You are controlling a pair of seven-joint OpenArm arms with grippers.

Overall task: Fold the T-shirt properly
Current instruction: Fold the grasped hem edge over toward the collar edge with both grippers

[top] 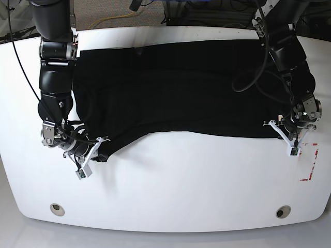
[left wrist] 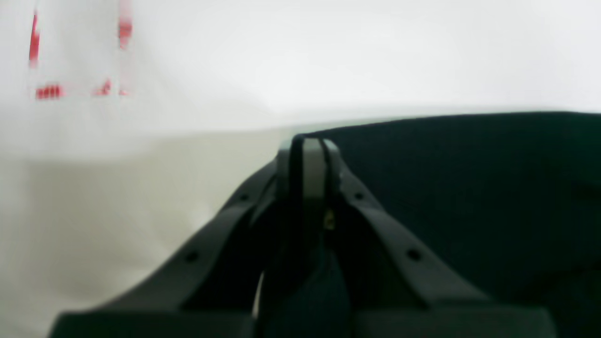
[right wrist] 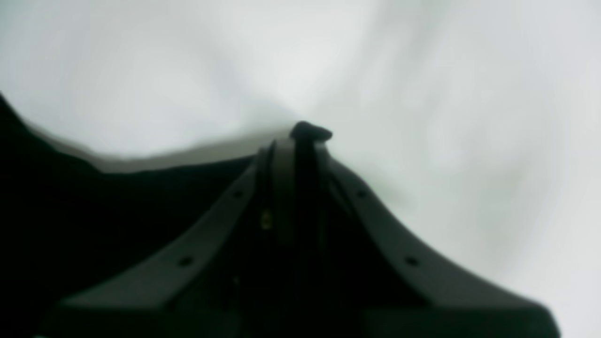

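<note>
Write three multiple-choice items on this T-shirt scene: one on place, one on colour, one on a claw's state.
1. Where does the T-shirt lie?
A. spread across the far half of the table
B. bunched at the near edge
C. hanging off the table

2. What colour are the marks near the left claw?
A. blue
B. red
C. green

3. How is the right claw?
A. wide open
B. shut on the T-shirt
C. raised clear of the cloth

Answers: 1 A, the base view shows it flat there; 2 B, red dashes on white; 3 B, black cloth pinched at its tip.
</note>
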